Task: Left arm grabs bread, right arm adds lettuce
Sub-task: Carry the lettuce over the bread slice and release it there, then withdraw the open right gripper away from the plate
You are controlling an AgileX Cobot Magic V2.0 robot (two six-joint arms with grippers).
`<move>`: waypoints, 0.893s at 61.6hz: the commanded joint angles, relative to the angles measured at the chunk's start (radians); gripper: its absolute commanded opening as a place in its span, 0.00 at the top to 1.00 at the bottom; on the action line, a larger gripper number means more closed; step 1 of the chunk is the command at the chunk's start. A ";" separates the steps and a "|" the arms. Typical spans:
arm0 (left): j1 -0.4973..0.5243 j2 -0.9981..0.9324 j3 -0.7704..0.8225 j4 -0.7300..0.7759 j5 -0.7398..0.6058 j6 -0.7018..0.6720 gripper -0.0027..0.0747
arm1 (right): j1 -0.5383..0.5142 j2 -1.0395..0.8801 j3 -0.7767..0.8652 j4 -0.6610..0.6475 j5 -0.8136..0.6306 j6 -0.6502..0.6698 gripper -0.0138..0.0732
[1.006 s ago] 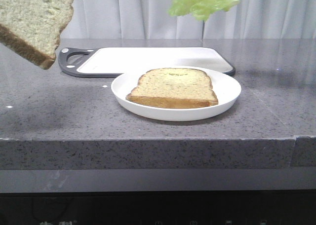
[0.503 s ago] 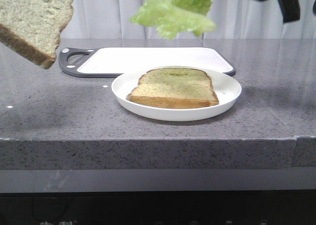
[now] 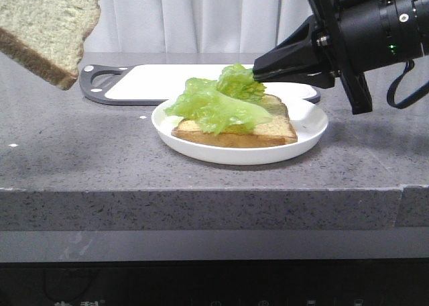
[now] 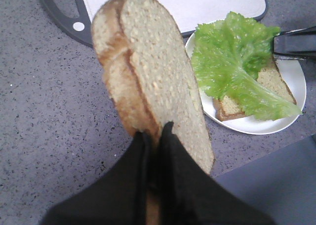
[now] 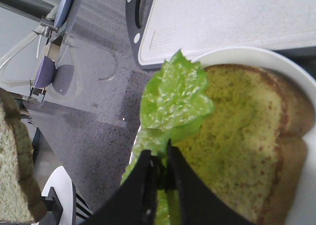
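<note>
Grey counter (image 3: 100, 165), right gripper (image 5: 160, 178) lowered, pinching lettuce (image 3: 214, 105)

R arm (image 3: 375, 34): matte black, cylindrical wrist w/ small green LED, black cable looped beside it, flat plate bracket. Fingers (image 5: 163, 195) black, wedge-shaped. L fingers (image 4: 158, 185) black, broad, flat.

No legible text, brand, number or label appears in any view. Along the bottom edge of the front view, the dark panel below the grey speckled countertop (image 3: 201, 165) carries faint pale marks (image 3: 79, 302) at lower left and small icon-like signs (image 3: 308, 302) toward the lower right, all too dim and cropped to read.
</note>
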 commanded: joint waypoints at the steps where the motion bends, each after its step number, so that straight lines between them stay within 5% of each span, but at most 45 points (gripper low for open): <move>1: 0.002 -0.019 -0.030 -0.011 -0.064 -0.009 0.99 | -0.004 -0.037 -0.021 0.035 0.071 -0.026 0.68; 12: 0.002 -0.019 -0.030 -0.003 -0.064 -0.009 0.99 | -0.015 -0.044 -0.024 0.017 0.071 -0.061 0.42; 31: 0.002 -0.012 -0.030 -0.003 -0.073 -0.009 0.99 | -0.103 -0.235 -0.024 -0.306 -0.067 -0.028 0.40; 55: 0.002 0.225 -0.187 -0.030 -0.127 0.021 0.99 | -0.103 -0.584 -0.024 -1.025 -0.057 0.578 0.40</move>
